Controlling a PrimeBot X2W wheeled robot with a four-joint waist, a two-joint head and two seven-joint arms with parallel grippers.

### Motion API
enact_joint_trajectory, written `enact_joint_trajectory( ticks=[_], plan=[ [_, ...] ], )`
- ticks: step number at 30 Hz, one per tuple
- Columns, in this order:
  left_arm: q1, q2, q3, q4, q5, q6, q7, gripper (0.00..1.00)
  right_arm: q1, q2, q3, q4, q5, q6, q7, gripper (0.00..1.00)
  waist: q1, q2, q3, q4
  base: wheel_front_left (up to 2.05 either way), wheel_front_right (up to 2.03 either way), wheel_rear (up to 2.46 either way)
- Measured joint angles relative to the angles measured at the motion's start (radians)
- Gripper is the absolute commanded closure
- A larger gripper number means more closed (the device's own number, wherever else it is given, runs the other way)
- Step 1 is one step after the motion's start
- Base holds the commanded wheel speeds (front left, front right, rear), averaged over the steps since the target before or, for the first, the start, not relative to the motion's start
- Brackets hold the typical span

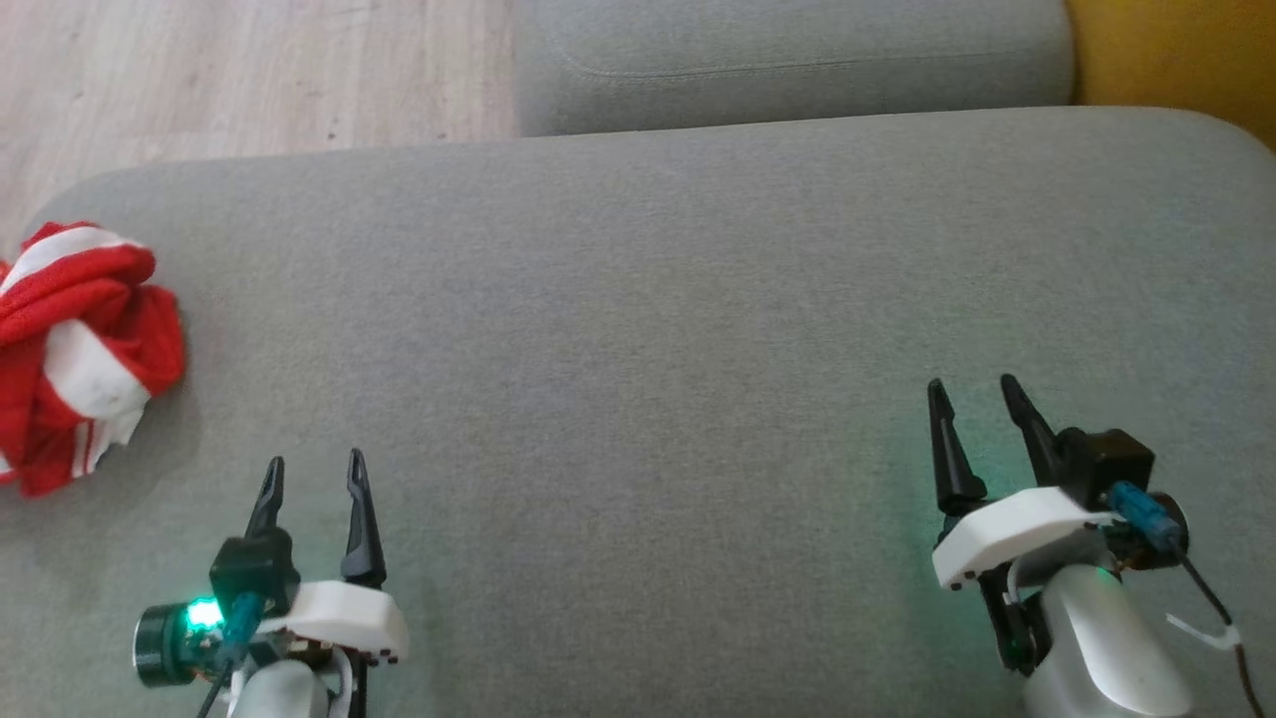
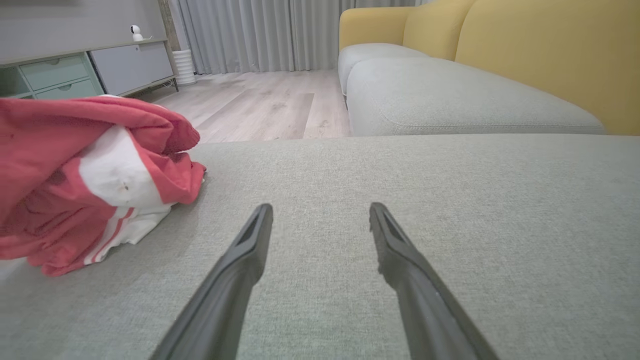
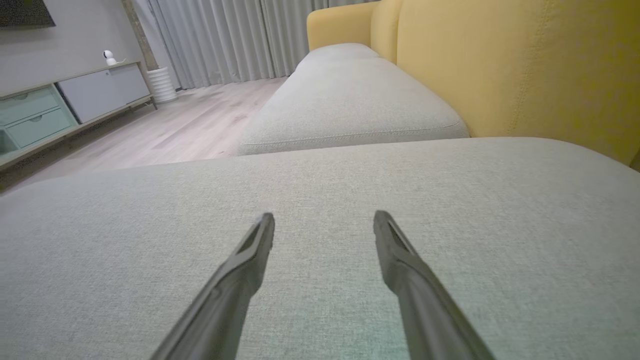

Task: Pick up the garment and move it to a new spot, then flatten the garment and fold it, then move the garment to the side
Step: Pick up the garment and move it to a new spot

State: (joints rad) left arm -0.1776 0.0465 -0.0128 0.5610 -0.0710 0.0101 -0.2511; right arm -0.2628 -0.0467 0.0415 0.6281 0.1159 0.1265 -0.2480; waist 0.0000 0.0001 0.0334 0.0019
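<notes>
Red-and-white garment [image 1: 85, 349] sits bunched at the cushion's [image 1: 648, 299] left edge. Your left hand [image 1: 315, 459] and right hand [image 1: 972, 382] gape wide, well apart.

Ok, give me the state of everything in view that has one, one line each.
garment: crumpled in a heap at the left end of the grey cushion, unfolded, not held.
left gripper: open, empty, apart from the garment.
right gripper: open, empty, far from the garment.
cabinet drawers: shut.
curtains: drawn closed.
</notes>
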Motion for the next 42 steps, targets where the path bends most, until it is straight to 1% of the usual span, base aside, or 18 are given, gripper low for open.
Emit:
enact_joint_trajectory(
  ticks=[4, 8, 13, 19, 20, 22, 24, 29, 32, 37, 40, 42],
  plan=[
    [0.0, -0.002, 0.007, 0.0, 0.0, 0.0, 0.0, 0.0, 0.0, 0.0, 0.019, 0.0, 0.0, 0.0, 0.0, 0.0, 0.0, 0.0, 0.009, 0.037, 0.0, 0.0, 0.0],
    [0.0, -0.004, 0.012, 0.0, -0.003, 0.0, 0.0, 0.0, 0.0, -0.002, 0.054, 0.0, 0.02, 0.0, 0.0, 0.0, 0.0, 0.0, 0.017, 0.099, 0.0, 0.0, 0.0],
    [0.002, -0.005, 0.031, -0.001, -0.003, 0.0, -0.001, 0.0, 0.0, -0.001, 0.147, 0.001, 0.052, 0.0, 0.0, 0.0, 0.0, 0.0, 0.024, 0.198, 0.0, 0.0, 0.0],
    [0.033, -0.003, 0.09, -0.015, -0.011, 0.005, -0.001, 0.0, -0.02, -0.002, 0.277, 0.005, 0.083, 0.0, 0.0, 0.0, 0.0, 0.0, 0.034, 0.31, 0.0, 0.0, 0.0],
    [0.049, -0.003, 0.115, -0.013, -0.017, 0.005, -0.001, 0.0, -0.037, -0.002, 0.313, 0.007, 0.091, 0.0, 0.0, 0.0, 0.0, 0.0, 0.04, 0.337, 0.0, 0.0, 0.0],
    [0.062, 0.0, 0.128, -0.013, -0.017, 0.007, -0.001, 0.0, -0.049, -0.002, 0.343, 0.008, 0.099, 0.0, 0.0, 0.0, 0.0, 0.0, 0.047, 0.354, 0.0, 0.0, 0.0],
    [0.064, -0.001, 0.146, -0.014, -0.017, 0.006, -0.001, 0.0, -0.058, -0.002, 0.357, 0.012, 0.103, 0.0, 0.0, 0.0, 0.0001, 0.0, 0.06, 0.362, 0.0, 0.0, 0.0],
    [0.05, -0.001, 0.177, -0.03, -0.017, 0.006, -0.001, 0.0, -0.058, -0.004, 0.366, 0.021, 0.101, 0.0, 0.0, 0.0, 0.0, 0.0, 0.082, 0.353, 0.0, 0.0, 0.0],
    [0.019, 0.012, 0.194, -0.032, -0.017, -0.003, -0.001, 0.0, -0.06, -0.005, 0.367, 0.021, 0.089, 0.0, 0.0, 0.0, 0.0, 0.0, 0.097, 0.345, 0.0, 0.0, 0.0],
    [-0.153, 0.086, 0.231, -0.026, -0.017, -0.033, -0.001, 0.0, -0.097, -0.005, 0.359, 0.021, 0.067, 0.0, 0.0, 0.0, 0.0001, 0.0, 0.148, 0.321, 0.0, 0.0, 0.0],
    [-0.254, 0.137, 0.228, 0.025, -0.017, -0.064, -0.001, 0.0, -0.111, -0.009, 0.35, 0.019, 0.048, 0.0, 0.0, 0.0, 0.0002, 0.0, 0.181, 0.302, 0.0, 0.0, 0.0],
    [-0.315, 0.169, 0.215, 0.071, -0.019, -0.094, -0.001, 0.0, -0.118, -0.017, 0.343, 0.018, 0.042, 0.0, 0.0, 0.0, 0.0001, 0.0, 0.204, 0.289, 0.0, 0.0, 0.0]
  ],
)
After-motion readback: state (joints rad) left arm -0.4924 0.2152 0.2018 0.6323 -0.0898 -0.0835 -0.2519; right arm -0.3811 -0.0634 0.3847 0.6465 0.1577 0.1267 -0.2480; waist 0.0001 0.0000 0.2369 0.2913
